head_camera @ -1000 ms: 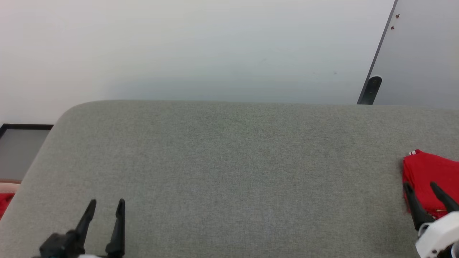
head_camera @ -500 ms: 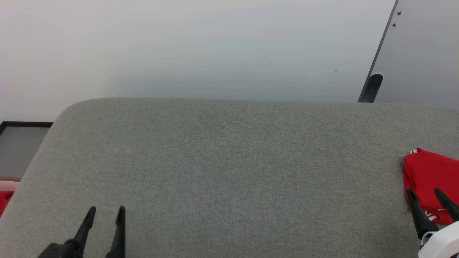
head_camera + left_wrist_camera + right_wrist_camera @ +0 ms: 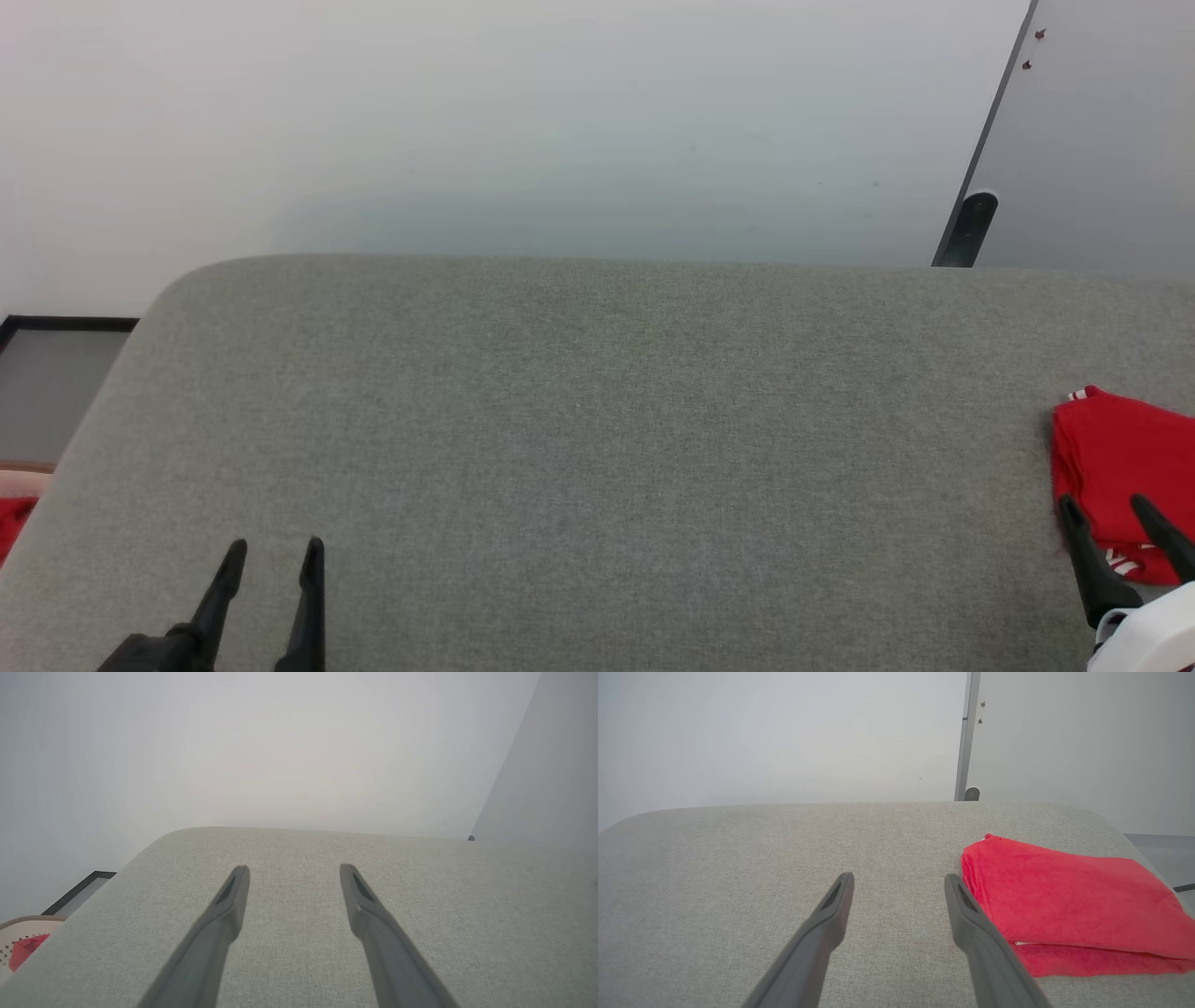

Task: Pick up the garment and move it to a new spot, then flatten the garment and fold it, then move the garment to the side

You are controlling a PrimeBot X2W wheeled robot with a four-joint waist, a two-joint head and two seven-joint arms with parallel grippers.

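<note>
Folded garment (image 3: 1064,900) lying just beside right fingers (image 3: 973,933).

The folded garment (image 3: 1116,448) is cut off by the right edge of the head view, and the fingers of the right gripper (image 3: 1102,502) cover part of its lower edge; white marks there are too small to read. The left gripper (image 3: 276,543) is cropped at the bottom edge. In the left wrist view's lower left, a cream basket (image 3: 28,926) holding red cloth (image 3: 25,951) is cut off
</note>
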